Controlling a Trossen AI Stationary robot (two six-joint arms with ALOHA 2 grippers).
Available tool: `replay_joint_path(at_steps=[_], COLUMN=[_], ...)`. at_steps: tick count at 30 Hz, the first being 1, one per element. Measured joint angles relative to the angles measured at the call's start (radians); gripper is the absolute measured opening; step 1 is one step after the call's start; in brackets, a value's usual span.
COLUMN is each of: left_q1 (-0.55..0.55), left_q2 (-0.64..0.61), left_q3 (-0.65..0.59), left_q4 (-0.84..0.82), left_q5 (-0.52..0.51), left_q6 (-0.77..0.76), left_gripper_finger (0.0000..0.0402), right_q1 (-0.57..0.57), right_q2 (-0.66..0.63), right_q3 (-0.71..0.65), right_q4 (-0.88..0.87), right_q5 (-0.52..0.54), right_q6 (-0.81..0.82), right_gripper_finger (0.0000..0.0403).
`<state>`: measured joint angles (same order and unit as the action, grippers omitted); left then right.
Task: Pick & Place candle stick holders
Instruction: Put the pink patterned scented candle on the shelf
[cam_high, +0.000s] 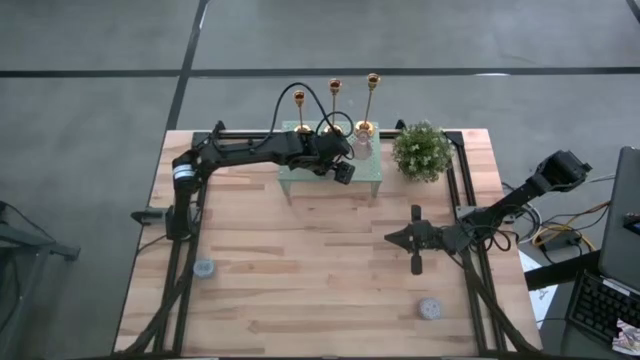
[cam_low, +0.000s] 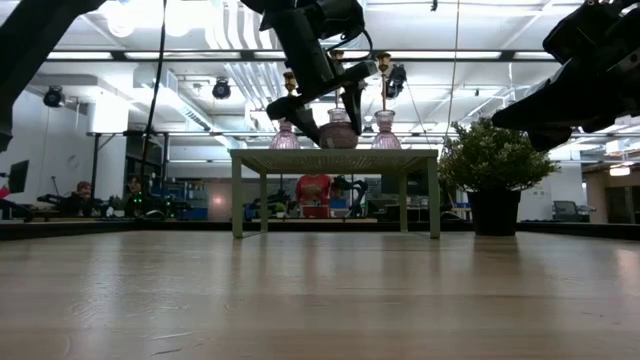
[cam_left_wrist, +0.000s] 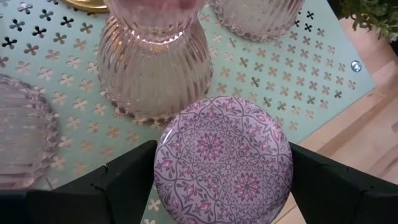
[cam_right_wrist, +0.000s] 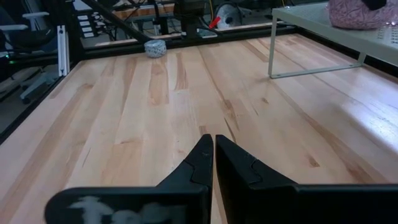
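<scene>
Three gold candle stick holders (cam_high: 335, 100) stand on their round bases along the far edge of a low green perforated stand (cam_high: 300, 182). Pink ribbed glass holders (cam_left_wrist: 152, 68) stand in front of them. My left gripper (cam_left_wrist: 222, 163) reaches over the stand from the table's left, just on the near side of the glass holders, with a round tin (cam_left_wrist: 222, 155) with a purple floral lid between its fingers. My right gripper (cam_right_wrist: 214, 140) is shut on nothing, low over the bare wood at the right (cam_high: 390, 238), pointing toward the table's left. My left gripper pinches the round tin by two opposite sides of its rim (cam_left_wrist: 163, 155), one finger (cam_left_wrist: 124, 174) on each side. The fingers slant down from above. The lid faces up, above the green stand (cam_left_wrist: 280, 68). Whether the tin rests on the stand, I cannot tell.
A potted plant (cam_high: 421, 150) stands right of the stand. Two small grey round tins lie on the near wood. A laptop (cam_high: 625, 220) and cables sit past the right edge. Bare wood (cam_high: 300, 260) spreads in the middle.
</scene>
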<state>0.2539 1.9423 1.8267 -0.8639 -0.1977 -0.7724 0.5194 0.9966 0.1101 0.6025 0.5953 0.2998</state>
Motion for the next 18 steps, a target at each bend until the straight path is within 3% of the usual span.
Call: replay_joint_path(at_steps=[18], left_q1=[0.0], left_q2=[0.0], left_q3=[0.0], left_q4=[-0.003], left_q5=[-0.001], left_q6=[0.033], left_gripper_finger=[0.033], right_q1=[0.0], right_q2=[0.0], right_q3=[0.0], right_q4=[-0.002], right_q5=[0.0], right_q6=[0.007], right_gripper_finger=[0.0013])
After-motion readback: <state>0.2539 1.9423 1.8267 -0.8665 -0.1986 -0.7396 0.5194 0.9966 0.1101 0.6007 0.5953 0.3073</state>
